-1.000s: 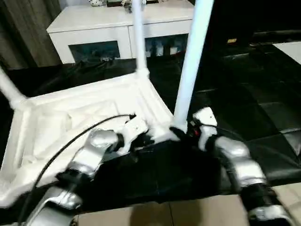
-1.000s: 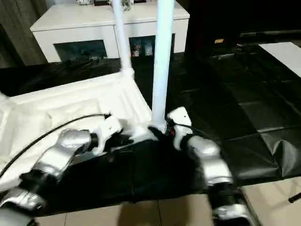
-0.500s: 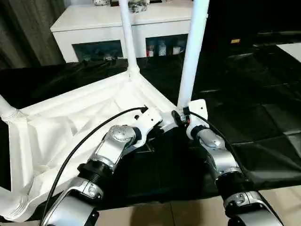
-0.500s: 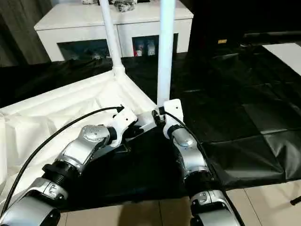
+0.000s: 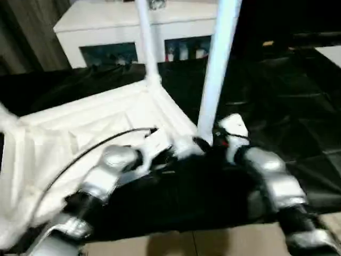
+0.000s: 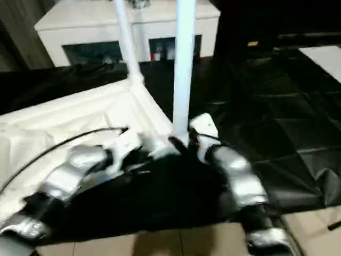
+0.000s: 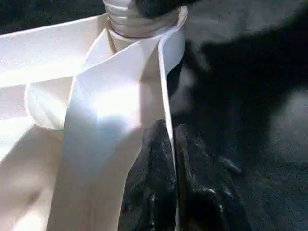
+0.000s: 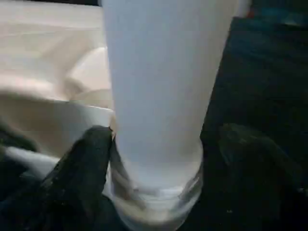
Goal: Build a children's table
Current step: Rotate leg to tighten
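Left tool (image 7: 166,144) pinches the upturned tabletop (image 5: 80,128) rim, steadying it; right tool (image 8: 159,159), fingers spread, brackets the near leg (image 5: 216,69) at its socket.

Upturned white tabletop (image 5: 80,128), upright legs (image 5: 216,69)

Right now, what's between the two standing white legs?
In the left eye view, the table's white rim joins the far leg and the near leg.

One white tabletop (image 5: 96,117) lies upside down. Three white legs stand in its corner sockets: one near (image 5: 216,69), one farther back (image 5: 145,40), one at the left edge (image 5: 6,114). One white cabinet (image 5: 106,26) stands behind. Two silver arms, each with one end effector: left (image 7: 168,159), right (image 8: 159,159).
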